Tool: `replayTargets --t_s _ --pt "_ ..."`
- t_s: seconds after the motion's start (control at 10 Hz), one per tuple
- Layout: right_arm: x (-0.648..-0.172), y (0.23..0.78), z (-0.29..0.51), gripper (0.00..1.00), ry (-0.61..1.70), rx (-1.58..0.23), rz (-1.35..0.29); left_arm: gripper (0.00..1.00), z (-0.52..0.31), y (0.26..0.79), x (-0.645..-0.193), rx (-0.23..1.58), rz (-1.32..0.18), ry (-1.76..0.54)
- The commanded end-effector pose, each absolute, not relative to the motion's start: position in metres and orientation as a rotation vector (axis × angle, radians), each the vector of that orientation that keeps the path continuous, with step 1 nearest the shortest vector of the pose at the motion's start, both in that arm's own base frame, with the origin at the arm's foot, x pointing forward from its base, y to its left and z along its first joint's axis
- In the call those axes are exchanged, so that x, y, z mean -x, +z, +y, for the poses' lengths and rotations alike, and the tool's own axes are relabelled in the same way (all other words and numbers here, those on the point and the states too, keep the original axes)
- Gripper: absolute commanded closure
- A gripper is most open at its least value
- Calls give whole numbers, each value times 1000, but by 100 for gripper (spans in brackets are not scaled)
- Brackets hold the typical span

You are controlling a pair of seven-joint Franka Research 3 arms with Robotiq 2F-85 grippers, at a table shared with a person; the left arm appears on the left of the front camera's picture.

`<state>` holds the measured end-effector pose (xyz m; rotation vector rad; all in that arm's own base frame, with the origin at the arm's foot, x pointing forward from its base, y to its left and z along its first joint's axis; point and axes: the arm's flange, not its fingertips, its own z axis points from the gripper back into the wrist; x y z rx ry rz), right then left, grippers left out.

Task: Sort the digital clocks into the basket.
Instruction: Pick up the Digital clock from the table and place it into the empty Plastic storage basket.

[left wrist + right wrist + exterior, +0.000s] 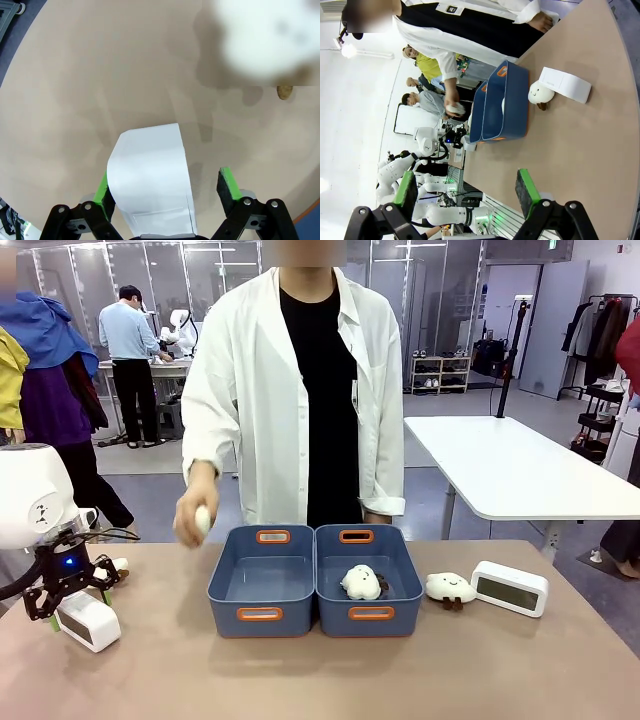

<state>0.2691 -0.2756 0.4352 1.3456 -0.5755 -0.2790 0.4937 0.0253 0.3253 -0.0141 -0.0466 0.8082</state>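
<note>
Digital clocks number two, both on the tan table (300, 680) of an open workroom. The left clock (88, 621) sits well left of the left basket (228, 585), between the left gripper's (166, 180) parted jaws. The right clock (510, 588) sits right of the right basket (412, 585), which holds one plush toy (361, 582). The right gripper (467, 184) also hangs with jaws apart.

You've got one cream plush toy (361, 582) lying inside the right-hand blue-grey bin (335, 618), and a second plush toy (450, 587) on the tan surface (320, 680) just beside that bin's right wall; behind, a white table (520, 475) stands well apart
</note>
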Motion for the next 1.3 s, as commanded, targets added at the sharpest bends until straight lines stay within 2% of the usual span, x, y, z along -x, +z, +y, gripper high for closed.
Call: replayTargets --t_s 0.0,0.9,1.0,1.1,1.2 --pt "-266 437 -276 0 -260 -1343 -591 0 27 326 -495 30 -56 796" --pt "-266 437 -276 0 -260 -1343 -591 0 27 326 -495 30 -56 796" --pt "-266 437 -276 0 -260 -1343 -591 4 25 325 -494 14 -47 808" --pt "-266 437 -276 0 -260 -1343 -591 56 26 321 -493 -24 -15 823" --pt "-266 437 -276 0 -260 -1343 -591 61 26 318 -493 -11 29 826"
